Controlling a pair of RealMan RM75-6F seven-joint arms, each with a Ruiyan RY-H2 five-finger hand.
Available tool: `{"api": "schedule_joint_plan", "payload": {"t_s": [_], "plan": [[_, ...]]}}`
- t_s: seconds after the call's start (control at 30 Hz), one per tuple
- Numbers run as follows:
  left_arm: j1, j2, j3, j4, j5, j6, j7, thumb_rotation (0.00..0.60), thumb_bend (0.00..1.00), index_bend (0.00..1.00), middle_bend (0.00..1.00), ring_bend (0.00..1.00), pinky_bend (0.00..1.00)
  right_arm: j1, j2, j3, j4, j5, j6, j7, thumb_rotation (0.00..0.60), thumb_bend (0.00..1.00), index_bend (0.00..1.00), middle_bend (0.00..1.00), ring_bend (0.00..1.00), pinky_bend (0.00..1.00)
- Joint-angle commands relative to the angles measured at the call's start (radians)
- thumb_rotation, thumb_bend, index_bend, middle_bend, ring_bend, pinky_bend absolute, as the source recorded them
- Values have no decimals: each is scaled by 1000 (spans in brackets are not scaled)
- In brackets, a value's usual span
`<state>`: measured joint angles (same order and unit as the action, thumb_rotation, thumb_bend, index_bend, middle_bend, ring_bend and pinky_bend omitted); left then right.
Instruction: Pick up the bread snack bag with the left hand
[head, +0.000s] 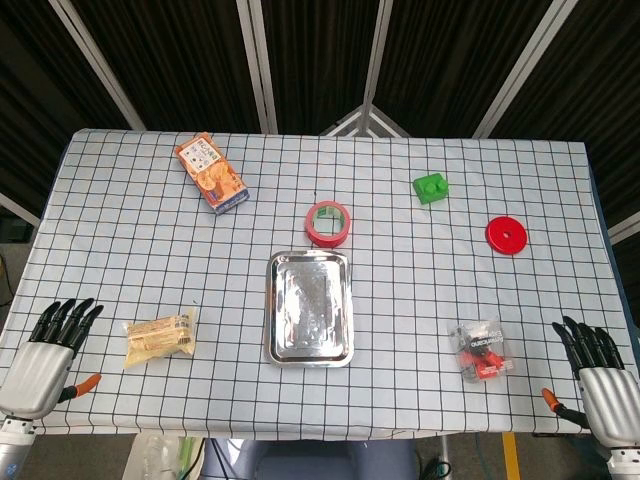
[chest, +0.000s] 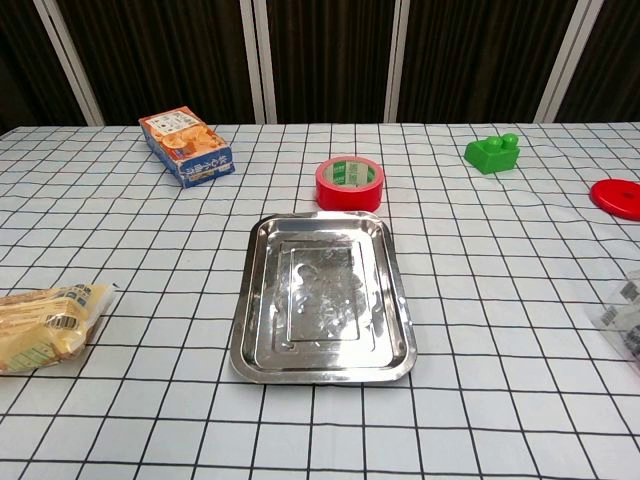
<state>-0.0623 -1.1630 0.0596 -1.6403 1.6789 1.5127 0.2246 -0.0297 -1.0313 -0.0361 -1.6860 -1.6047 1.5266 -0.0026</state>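
Note:
The bread snack bag is a clear pack of pale yellow bread lying flat near the table's front left; the chest view shows the same bag at its left edge. My left hand hovers at the front left corner, just left of the bag and apart from it, fingers stretched out and holding nothing. My right hand sits at the front right corner, fingers likewise extended and empty. Neither hand appears in the chest view.
A steel tray lies at the centre front, right of the bag. Behind it sits a red tape roll. An orange snack box is at back left, a green block and red disc at back right, a clear packet front right.

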Motion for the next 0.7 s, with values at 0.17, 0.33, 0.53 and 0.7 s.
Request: {"api": "schedule_joint_plan", "payload": {"t_s": [0.17,0.33,0.53,0.7], "plan": [[-7,-32,-16,-2,-44,-34,63,600,24,0,43,0,55,-1,3,-6,1,-14,2,11,600,298,0,0,0,0],[-41,-70,-37,-20,-95,-105,107,600,45,0,47,0,70,4,5,-3,3,-2,-12,22,600,297,0,0,0,0],[-109,-144,-76,-63,-232,-252,248,600,74,0,44,0,88,35,13,-6,14,2,-70,71,600,297,0,0,0,0],[-158,-198,-99,-71,-329,-331,341,600,101,0,53,7,94,61,8,5,26,29,-115,80,600,297,0,0,0,0]]}}
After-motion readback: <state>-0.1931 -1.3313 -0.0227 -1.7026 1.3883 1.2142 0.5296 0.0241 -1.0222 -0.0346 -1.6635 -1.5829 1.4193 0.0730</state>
